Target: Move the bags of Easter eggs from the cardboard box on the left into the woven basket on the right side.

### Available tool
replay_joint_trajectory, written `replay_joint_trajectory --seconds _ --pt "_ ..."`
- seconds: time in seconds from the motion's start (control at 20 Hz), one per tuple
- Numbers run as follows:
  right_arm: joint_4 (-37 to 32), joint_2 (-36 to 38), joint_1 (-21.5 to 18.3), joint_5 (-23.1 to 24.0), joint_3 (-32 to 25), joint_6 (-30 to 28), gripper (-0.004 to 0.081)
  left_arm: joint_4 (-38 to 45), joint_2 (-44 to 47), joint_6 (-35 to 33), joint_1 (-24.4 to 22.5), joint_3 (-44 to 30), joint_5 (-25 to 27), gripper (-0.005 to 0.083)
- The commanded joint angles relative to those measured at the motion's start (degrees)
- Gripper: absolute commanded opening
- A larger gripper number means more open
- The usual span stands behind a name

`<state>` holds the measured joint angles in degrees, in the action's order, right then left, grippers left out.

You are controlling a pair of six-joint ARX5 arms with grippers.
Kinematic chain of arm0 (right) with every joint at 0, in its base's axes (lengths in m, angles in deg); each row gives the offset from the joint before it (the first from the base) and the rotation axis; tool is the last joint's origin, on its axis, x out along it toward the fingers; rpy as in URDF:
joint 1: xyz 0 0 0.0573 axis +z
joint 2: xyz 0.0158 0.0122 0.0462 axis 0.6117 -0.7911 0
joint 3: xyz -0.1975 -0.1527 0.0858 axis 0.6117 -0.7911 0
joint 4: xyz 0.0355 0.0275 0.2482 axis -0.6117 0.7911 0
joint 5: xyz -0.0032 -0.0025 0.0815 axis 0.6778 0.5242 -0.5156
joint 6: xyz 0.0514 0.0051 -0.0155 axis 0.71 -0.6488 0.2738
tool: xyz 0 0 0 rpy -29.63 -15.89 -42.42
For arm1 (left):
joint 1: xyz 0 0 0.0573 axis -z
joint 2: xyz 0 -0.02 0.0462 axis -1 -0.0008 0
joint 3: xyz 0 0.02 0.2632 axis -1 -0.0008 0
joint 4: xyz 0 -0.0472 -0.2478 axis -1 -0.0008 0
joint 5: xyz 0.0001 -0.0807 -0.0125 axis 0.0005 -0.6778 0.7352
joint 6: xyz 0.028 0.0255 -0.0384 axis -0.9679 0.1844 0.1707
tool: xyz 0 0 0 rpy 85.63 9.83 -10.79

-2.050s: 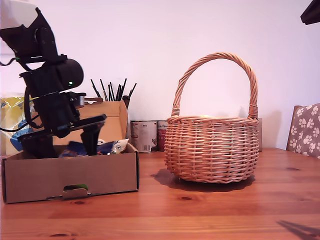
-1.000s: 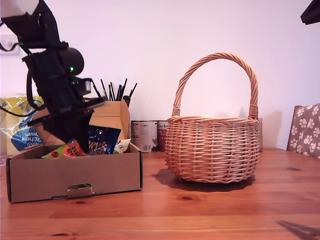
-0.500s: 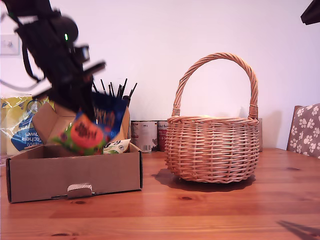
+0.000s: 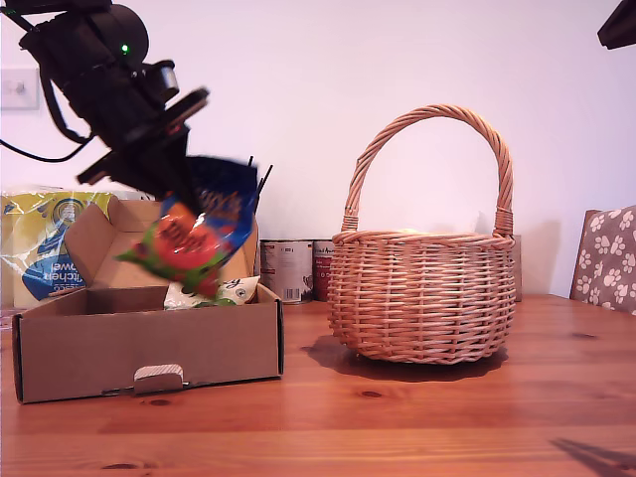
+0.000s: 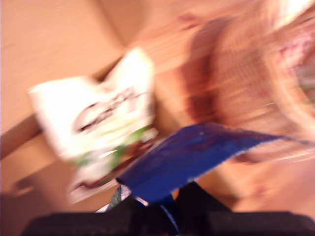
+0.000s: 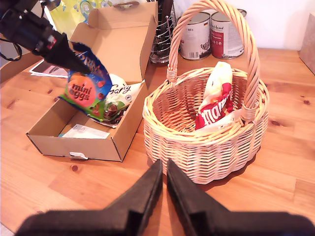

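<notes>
Blue-and-orange bag (image 4: 204, 234) hangs pinched in my first gripper's (image 5: 170, 209) pincer above the cardboard box (image 4: 149, 343). Recommend clearing the woven basket's (image 4: 422, 298) rim and handle before releasing. My second gripper (image 6: 164, 189) hangs nearly closed, empty.

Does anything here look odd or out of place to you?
Mostly tidy. The blue mini eggs bag dangles tilted from my first gripper above the cardboard box, and a white and green bag leans crookedly over the box's wall.
</notes>
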<state>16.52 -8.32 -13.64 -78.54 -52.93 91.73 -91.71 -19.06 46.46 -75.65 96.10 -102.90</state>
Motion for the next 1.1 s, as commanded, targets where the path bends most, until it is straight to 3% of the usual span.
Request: replay_joint_trajectory --seconds 0.0,0.15,0.3,0.55,0.8,1.05 --pt "-0.5 -0.2 -0.1 -0.2 0.7 0.2 -0.001 2.8 1.8 1.7 0.5 -0.2 -4.5 -0.0019" --pt "-0.5 -0.2 -0.1 -0.2 0.7 0.2 -0.001 8.9 2.0 6.6 3.0 -0.2 -11.7 -0.0019" --pt "-0.5 -0.2 -0.1 -0.2 0.7 0.2 -0.001 17.7 2.0 11.1 7.0 -0.2 -12.6 -0.0019" --pt "-0.4 -0.2 -0.1 -0.2 0.7 0.2 -0.001 34.2 1.9 18.2 13.4 -0.2 -8.6 -0.0019" --pt "-0.5 -0.2 -0.1 -0.2 0.7 0.2 -0.001 35.8 0.4 17.8 16.3 -0.2 -3.4 -0.0019" --pt "-0.5 -0.2 -0.1 -0.2 0.7 0.2 -0.001 39.4 -4.6 18.1 19.0 -0.2 -3.1 -0.0019"
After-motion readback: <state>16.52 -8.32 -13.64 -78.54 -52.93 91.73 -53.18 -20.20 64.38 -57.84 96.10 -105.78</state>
